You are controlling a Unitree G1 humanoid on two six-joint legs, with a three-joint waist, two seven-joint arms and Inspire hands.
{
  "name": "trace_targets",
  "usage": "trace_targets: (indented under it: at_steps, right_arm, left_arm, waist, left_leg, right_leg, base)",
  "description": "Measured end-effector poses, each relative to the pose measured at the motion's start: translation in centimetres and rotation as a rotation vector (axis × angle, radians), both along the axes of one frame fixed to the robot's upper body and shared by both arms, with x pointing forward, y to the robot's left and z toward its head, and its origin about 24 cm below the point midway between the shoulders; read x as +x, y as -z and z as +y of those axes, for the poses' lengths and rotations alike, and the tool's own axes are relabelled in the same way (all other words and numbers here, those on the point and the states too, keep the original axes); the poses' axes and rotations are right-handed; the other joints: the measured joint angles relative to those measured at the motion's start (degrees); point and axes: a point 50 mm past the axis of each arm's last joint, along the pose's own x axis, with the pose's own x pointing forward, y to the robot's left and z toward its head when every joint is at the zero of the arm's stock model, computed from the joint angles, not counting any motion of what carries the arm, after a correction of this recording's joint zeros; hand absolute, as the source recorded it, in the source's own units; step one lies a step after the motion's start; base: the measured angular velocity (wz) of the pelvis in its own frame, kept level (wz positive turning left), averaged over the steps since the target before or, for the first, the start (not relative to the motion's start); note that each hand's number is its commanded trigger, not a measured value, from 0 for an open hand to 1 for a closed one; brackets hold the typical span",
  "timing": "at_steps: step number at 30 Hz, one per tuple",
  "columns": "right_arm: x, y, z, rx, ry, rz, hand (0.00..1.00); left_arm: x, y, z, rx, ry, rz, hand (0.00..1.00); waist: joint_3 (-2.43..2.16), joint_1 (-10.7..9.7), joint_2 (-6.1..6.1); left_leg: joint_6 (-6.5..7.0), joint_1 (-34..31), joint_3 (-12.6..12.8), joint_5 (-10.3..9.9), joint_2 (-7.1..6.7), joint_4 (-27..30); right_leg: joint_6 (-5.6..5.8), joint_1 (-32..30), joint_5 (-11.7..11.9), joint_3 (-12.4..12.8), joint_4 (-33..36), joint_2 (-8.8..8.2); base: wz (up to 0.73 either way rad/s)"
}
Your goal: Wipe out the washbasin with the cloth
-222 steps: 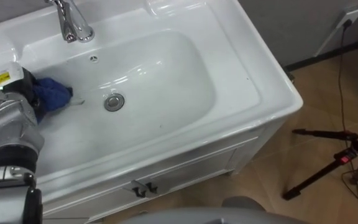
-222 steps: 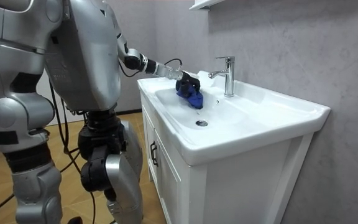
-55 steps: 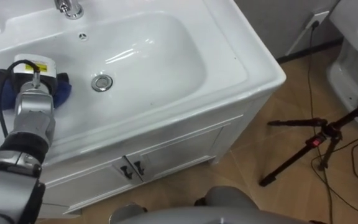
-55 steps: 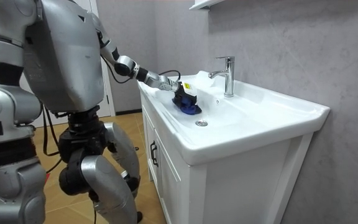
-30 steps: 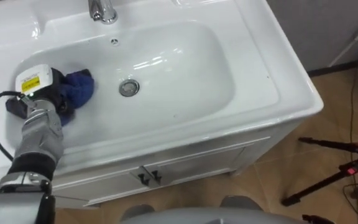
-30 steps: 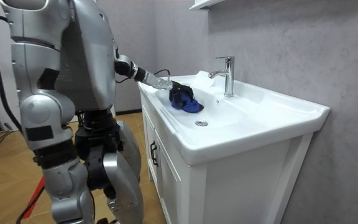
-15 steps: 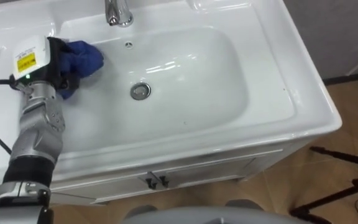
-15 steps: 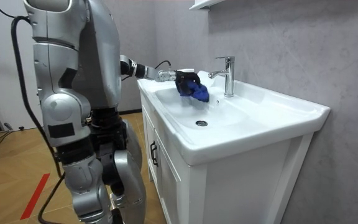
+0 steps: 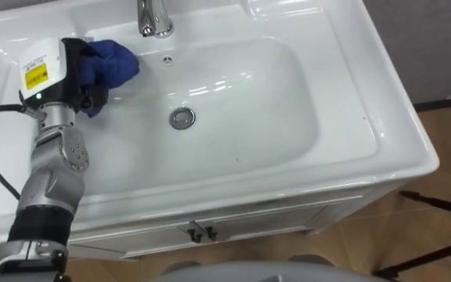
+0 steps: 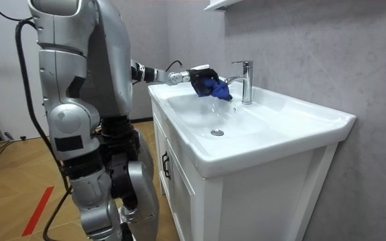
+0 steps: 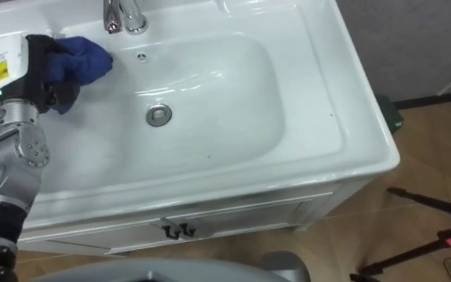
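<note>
Basin (image 9: 241, 102) gleams glossy white and rounded, left hand (image 9: 61, 74) gripping crumpled blue cloth (image 9: 114, 64) beside chrome tap (image 9: 153, 19)

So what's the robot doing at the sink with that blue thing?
It's cleaning the sink. The robot stands in front of the white sink and grips a blue cloth in its left hand. Right now the cloth is up at the back left corner of the bowl, close to the tap. The drain in the middle of the bowl is uncovered.
</note>
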Motion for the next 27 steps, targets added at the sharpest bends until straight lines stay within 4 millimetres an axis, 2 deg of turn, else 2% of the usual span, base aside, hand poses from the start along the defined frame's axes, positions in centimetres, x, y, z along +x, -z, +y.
trace_targets:
  at_steps: [9, 13, 21, 27]
  right_arm:
    - [-0.6, 0.0, 0.1, 0.013, 0.0, 0.016, 0.0]
    - [-0.4, 0.0, 0.1, 0.012, -0.031, 0.021, 0.0]
    - [-0.3, 0.0, 0.1, 0.02, -0.031, 0.017, 0.0]
    - [-0.5, 0.0, 0.0, 0.008, -0.029, 0.023, 0.0]
  left_arm:
    - [0.4, -1.8, -0.5, 0.003, 0.027, -0.095, 1.0]
    - [0.3, -2.6, 0.1, -0.015, 0.005, -0.143, 1.0]
    - [0.3, -2.6, 0.1, -0.034, -0.001, -0.148, 1.0]
    - [-0.2, -1.8, 0.5, -0.032, -0.016, -0.116, 1.0]
  waist:
    - [-0.04, 0.11, -0.16]
    - [-0.05, 0.0, -0.27]
    - [-0.05, 0.2, -0.38]
    - [0.1, 0.73, 0.23]
  left_leg:
    - [0.11, 0.22, -0.02, 0.42, -0.18, -0.41]
    - [0.11, 0.96, 0.0, 0.43, -0.18, -0.76]
    - [0.11, 1.33, -0.01, 0.42, -0.18, -0.74]
    - [0.11, 1.74, 0.04, 0.42, -0.18, -0.76]
  right_leg:
    - [0.12, -0.06, -0.06, -0.03, -0.45, -0.11]
    - [0.12, 0.72, -0.06, -0.01, -0.49, -0.06]
    - [0.12, 1.19, -0.05, -0.07, -0.51, -0.05]
    - [0.12, 1.6, -0.05, -0.13, -0.6, -0.03]
  base:
    - [0.0]
    - [0.0]
    - [0.0]
    - [0.0]
